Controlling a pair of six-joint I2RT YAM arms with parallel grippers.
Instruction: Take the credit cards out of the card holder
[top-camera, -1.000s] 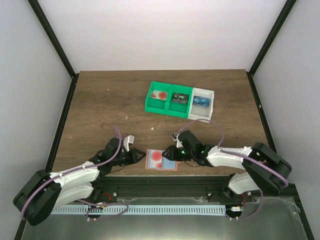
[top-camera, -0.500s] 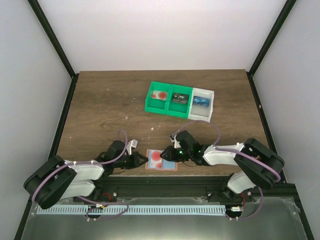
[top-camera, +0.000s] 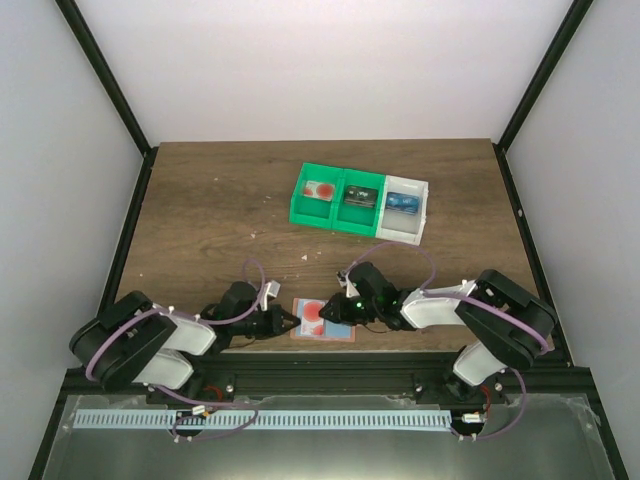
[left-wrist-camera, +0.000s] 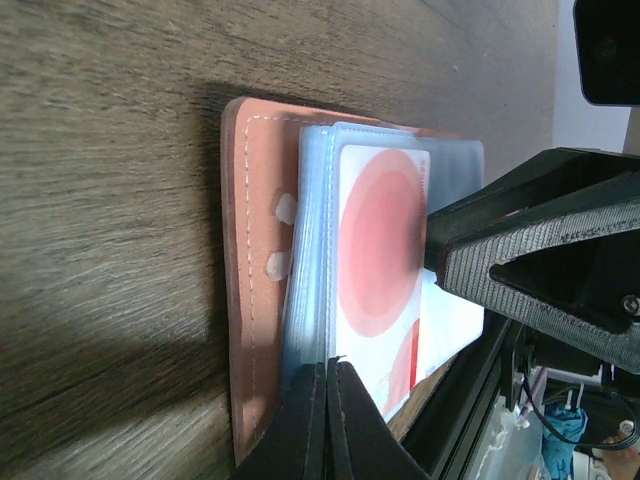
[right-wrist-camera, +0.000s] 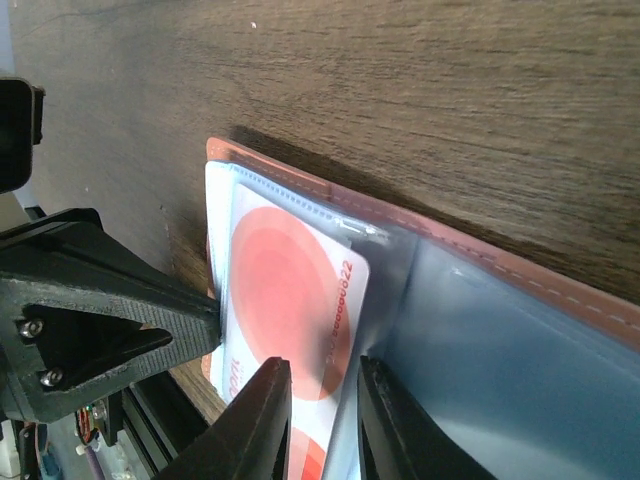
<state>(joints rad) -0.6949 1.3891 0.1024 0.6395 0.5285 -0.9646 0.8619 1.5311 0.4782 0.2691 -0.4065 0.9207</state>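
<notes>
The salmon-pink card holder lies open near the table's front edge, with light-blue plastic sleeves inside. A white credit card with a salmon-red circle sits in the top sleeve and also shows in the left wrist view. My left gripper is shut, its tips against the left edge of the sleeve stack. My right gripper is slightly open over the holder. One of its fingers lies on the card and the other on the blue sleeve.
A green two-part bin and a white bin with small red, black and blue items stand at the back. The black frame rail runs just in front of the holder. Both arms lie low along the front edge.
My left arm has swung right until its shut gripper reached the holder's left edge. My right gripper has shifted slightly left over the holder. The holder has stayed in place.
</notes>
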